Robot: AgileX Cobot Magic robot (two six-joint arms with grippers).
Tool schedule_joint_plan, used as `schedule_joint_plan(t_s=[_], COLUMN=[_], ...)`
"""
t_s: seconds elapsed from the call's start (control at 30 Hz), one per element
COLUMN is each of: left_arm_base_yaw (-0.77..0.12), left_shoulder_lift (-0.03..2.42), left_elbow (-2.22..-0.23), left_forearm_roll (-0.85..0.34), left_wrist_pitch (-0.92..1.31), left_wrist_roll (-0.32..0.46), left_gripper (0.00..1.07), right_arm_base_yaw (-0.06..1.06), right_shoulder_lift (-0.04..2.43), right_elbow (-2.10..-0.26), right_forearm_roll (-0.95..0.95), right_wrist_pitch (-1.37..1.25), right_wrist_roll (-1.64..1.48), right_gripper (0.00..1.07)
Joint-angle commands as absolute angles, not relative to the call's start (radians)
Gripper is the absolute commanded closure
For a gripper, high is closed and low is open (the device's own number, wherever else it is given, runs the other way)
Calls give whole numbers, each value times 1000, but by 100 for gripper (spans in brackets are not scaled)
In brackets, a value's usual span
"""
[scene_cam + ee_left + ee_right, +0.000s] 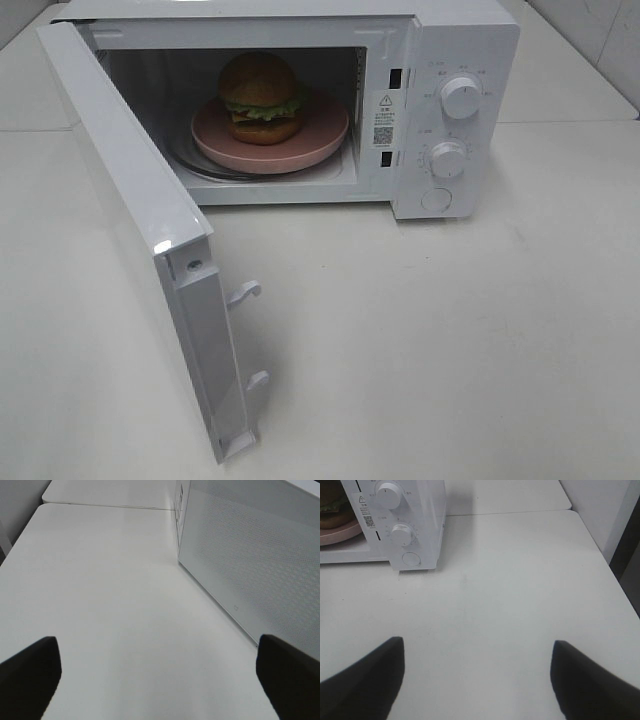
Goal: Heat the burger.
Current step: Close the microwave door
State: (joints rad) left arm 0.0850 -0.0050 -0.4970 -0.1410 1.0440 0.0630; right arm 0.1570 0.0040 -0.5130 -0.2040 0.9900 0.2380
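Exterior high: burger [260, 97] sat on pink plate [325, 138] inside microwave [470, 60], door [130, 200] swung wide to left; left gripper [156, 641], open & empty, lay beside door's outer face, prob. nearer it than right gripper [477, 641], likewise open & empty.

Golden-brown burger [260, 97] with green lettuce, pink plate [270, 150], white microwave [460, 60], white table [450, 340]

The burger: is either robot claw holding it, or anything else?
Nothing is held. The left gripper and right gripper are open and empty; the burger sits on the pink plate inside the microwave.
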Motion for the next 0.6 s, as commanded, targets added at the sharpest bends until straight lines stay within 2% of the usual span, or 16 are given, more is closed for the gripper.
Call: schedule_joint_plan(t_s=[0.03,0.13,0.6], left_arm_base_yaw=[81,81,81], left_shoulder_lift=[-27,-27,-26], left_elbow=[-495,-495,-495], left_forearm_roll=[-143,-143,-143], left_wrist_pitch=[1036,1036,1036], left_wrist_roll=[63,63,63], left_gripper=[8,8,8], right_arm_base_yaw=[127,94,95], right_shoulder_lift=[-34,-33,-33], right_elbow=[-504,-503,-503], right_forearm_roll=[-184,-147,-135], right_wrist_pitch=[1009,1008,1007], right_wrist_roll=[247,242,233], right_gripper=[31,31,31])
